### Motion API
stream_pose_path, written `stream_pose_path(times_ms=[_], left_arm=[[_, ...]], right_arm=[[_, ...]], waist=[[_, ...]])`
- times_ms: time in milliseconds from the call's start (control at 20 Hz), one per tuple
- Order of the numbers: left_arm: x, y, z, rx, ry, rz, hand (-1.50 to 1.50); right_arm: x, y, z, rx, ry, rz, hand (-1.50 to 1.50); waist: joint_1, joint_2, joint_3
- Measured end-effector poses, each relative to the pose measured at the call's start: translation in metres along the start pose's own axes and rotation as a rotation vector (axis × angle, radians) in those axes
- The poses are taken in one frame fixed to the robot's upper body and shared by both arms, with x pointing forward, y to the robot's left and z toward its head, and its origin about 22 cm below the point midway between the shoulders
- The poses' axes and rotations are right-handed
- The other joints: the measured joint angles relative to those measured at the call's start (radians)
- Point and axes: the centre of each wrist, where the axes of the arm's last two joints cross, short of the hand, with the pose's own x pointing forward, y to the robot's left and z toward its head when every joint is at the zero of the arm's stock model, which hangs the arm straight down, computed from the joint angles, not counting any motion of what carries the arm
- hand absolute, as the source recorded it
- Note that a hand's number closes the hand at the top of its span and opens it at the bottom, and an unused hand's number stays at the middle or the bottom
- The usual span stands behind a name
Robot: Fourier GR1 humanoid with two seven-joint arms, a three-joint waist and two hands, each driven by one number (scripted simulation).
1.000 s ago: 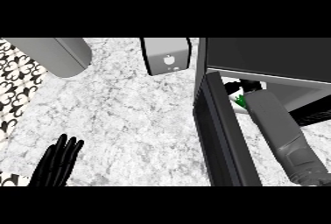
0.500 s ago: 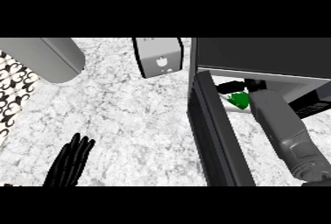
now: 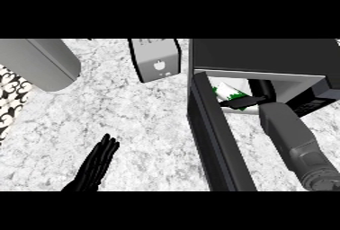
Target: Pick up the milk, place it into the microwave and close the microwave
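The milk (image 3: 228,91), a white carton with green print, is inside the black microwave (image 3: 259,56) at the right, just past its opening. My right hand (image 3: 247,100) reaches in from the grey forearm and its fingers are open beside the carton, hiding part of it. The microwave's door (image 3: 216,134) stands open and shows edge-on, running toward the lower edge of the head view. My left hand (image 3: 93,168) rests open at the lower left, fingers straight, over the marble counter (image 3: 139,121).
A grey and white box with an apple mark (image 3: 156,58) stands at the back, just left of the microwave. A large grey rounded object (image 3: 36,63) lies at the top left. Patterned black and white tiling (image 3: 10,101) borders the counter's left edge.
My right hand has let go of the milk and begun to draw back out of the microwave. More of the carton now shows. The whole scene has slid left and down in the view.
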Motion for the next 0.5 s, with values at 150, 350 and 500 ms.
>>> stream_pose_path(times_ms=[150, 350, 500], left_arm=[[-0.010, -0.002, -0.006, -0.070, 0.015, -0.015, 1.50], [-0.019, -0.010, -0.015, -0.152, 0.048, -0.021, 1.50], [-0.025, -0.015, -0.027, -0.196, 0.058, -0.053, 1.50]], right_arm=[[-0.008, -0.001, 0.011, 0.012, -0.008, -0.048, -1.50], [-0.018, -0.002, 0.026, 0.031, -0.022, -0.088, -1.50], [-0.022, -0.001, 0.032, 0.050, -0.028, -0.098, -1.50]], waist=[[-0.014, -0.005, -0.001], [-0.027, -0.016, -0.002], [-0.034, -0.022, -0.002]])
